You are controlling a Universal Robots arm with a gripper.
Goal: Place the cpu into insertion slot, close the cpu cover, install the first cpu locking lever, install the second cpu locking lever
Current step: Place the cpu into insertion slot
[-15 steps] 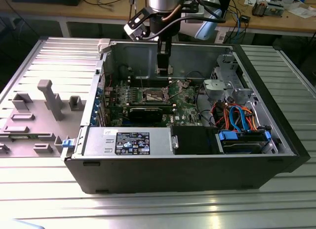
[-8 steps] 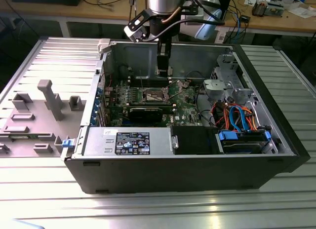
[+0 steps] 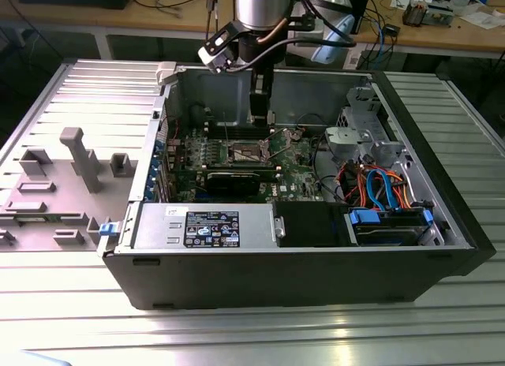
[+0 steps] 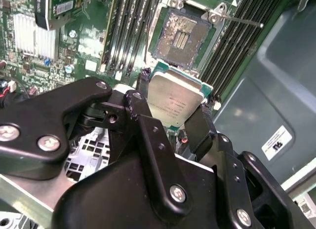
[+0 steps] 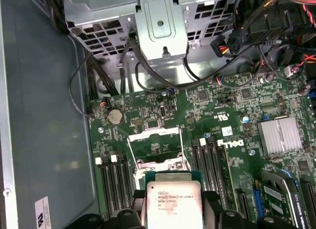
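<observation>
My gripper point(image 4: 173, 106) is shut on the cpu point(image 4: 174, 96), a flat square chip with a dull silver top, gripped at two opposite edges by the black fingers point(image 4: 201, 124). The chip hangs just above and beside the insertion slot point(image 4: 178, 35), whose dark centre lies bare inside its silver rim. In the first wrist view the cpu point(image 5: 173, 197) sits in front of the cpu cover point(image 5: 155, 135), a thin silver frame that stands raised. A thin locking lever point(image 4: 242, 19) sticks out past the socket. In the exterior view the gripper point(image 3: 260, 117) reaches down into the case over the insertion slot point(image 3: 248, 151).
The green board lies in an open black computer case point(image 3: 316, 279). Long memory slots point(image 4: 126, 36) flank the socket on both sides. A finned heatsink point(image 5: 280, 135), a metal drive cage point(image 5: 163, 21) with cables, and a black expansion card point(image 3: 237, 179) stand close by.
</observation>
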